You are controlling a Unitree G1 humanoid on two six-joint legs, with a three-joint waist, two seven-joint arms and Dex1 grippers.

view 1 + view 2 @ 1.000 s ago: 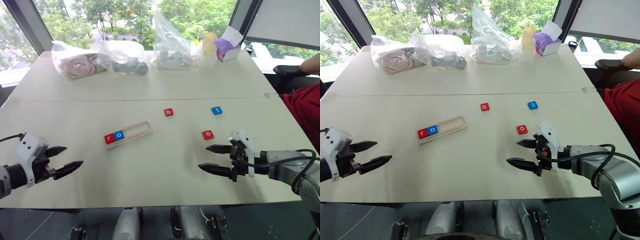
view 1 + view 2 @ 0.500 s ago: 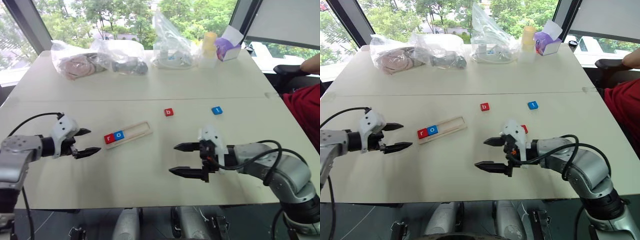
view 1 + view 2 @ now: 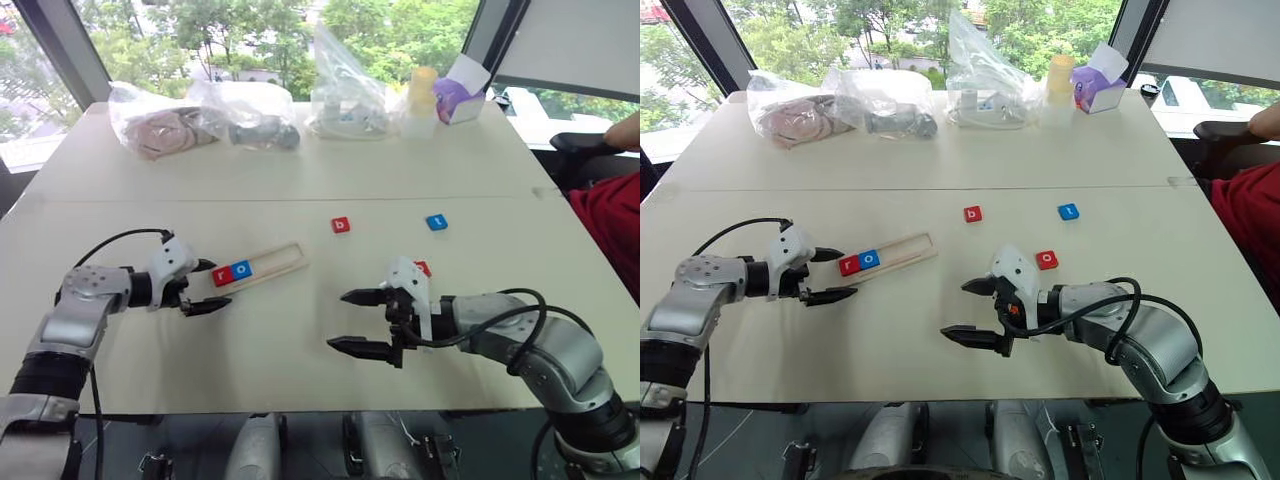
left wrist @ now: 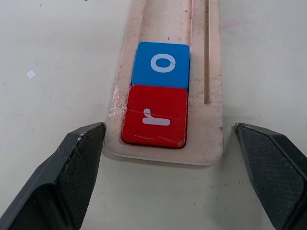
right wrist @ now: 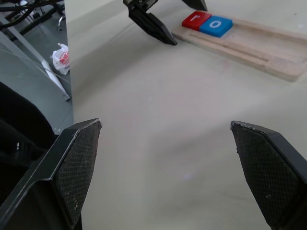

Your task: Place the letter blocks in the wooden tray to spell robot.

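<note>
Left end effector [image 3: 205, 287] has swung in from the table's left edge and now brackets the tray's near end, one finger on each side. Fingers are about as wide apart as a second ago, not clamped on anything; in the left wrist view the pads [image 4: 79, 165] sit just outside the wood, the left one about touching. Looks like it's about to brace or straighten the wooden tray [image 3: 270, 265], not pick.

Right end effector [image 3: 362, 322] has shifted left across the table and hangs wide open, empty, over bare table between the tray and the loose blocks.

State of the word: red r [image 4: 154, 116] and blue o [image 4: 160, 64] seated side by side at the tray's left end, three slots free. Still loose on the table: red b [image 3: 341, 225], blue t [image 3: 436, 222], and the second red o [image 3: 1047, 260], just behind the right wrist.

Next letter is b. The right arm has moved away from the loose blocks, so no pick looks imminent. Roughly two fifths done.
</note>
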